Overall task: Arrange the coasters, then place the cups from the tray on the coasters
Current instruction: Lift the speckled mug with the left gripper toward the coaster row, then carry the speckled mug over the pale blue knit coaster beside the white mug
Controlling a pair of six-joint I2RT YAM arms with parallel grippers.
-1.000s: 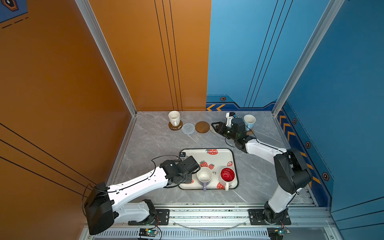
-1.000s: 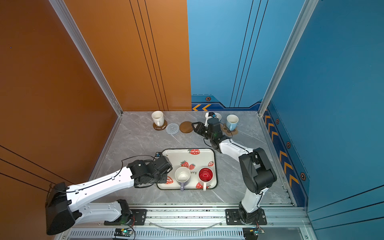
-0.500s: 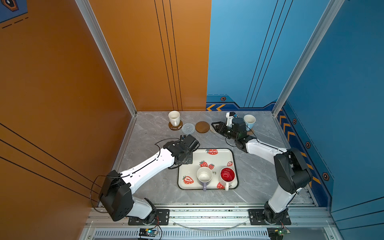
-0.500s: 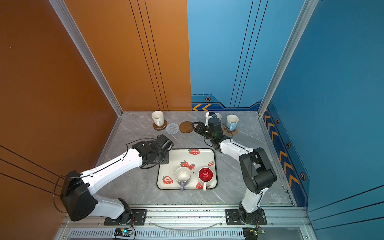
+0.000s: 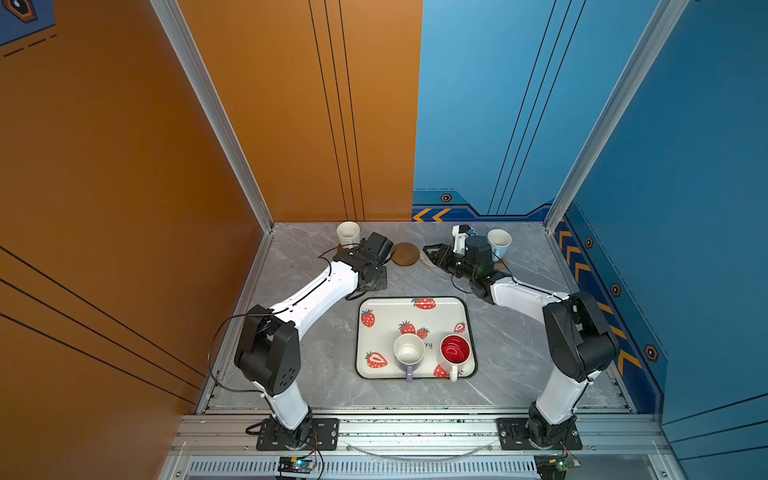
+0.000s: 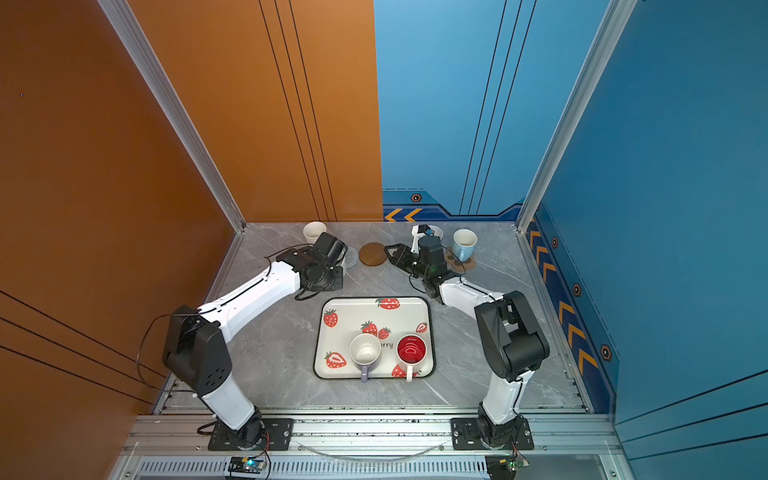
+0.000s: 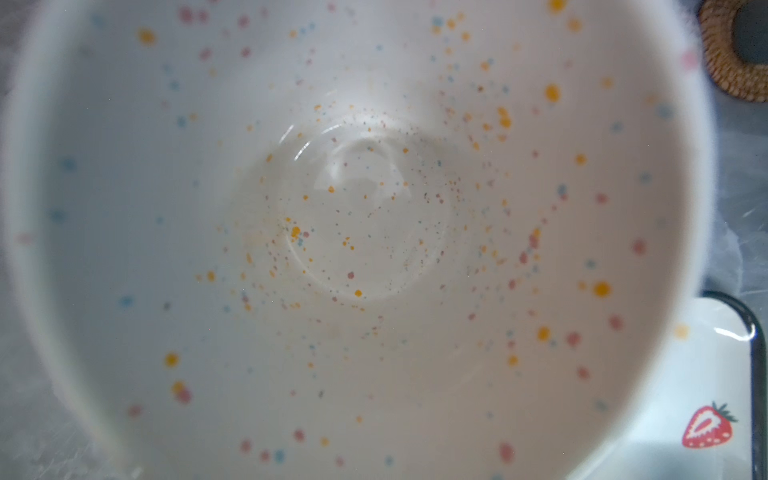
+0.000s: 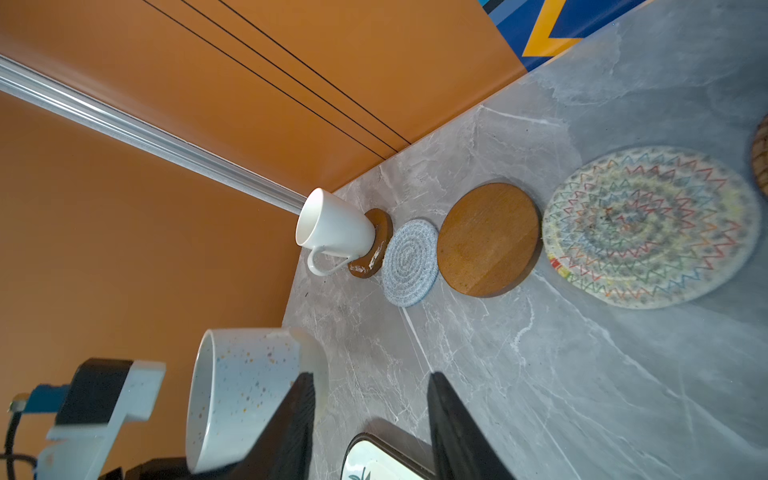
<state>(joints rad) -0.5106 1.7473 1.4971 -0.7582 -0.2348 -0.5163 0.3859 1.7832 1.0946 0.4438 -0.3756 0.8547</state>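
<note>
Over the far left of the grey marbled tabletop, the left gripper (image 6: 332, 259) has hold of a wide white speckled ceramic mug (image 8: 245, 390), which appears to hang clear of the surface near the row of coasters along the far wall; its fingers are hidden, so how secure the grip is cannot be told; the likely landing spot, a small grey woven spiral coaster (image 8: 411, 262), lies squeezed between a smooth brown disc (image 8: 374, 253) carrying a plain white handled mug (image 8: 332, 224) and a second, bare brown wooden disc (image 8: 490, 239); the carried mug looks broader than that coaster, so a descent slightly off centre could leave it tilted on an edge or knock the white mug; it also fills the left wrist view, hiding the target there; the right gripper (image 8: 370, 376), jaws parted and empty, hovers to the right by a cream woven spiral coaster with coloured zigzags (image 8: 648, 226), near enough that a reach leftward might meet the left arm; on the near cream strawberry-printed tray with a dark rim (image 5: 440, 316), a lavender mug (image 5: 409, 351) and a white mug with a red inside (image 5: 455, 351) stand, handles toward the near edge.
</note>
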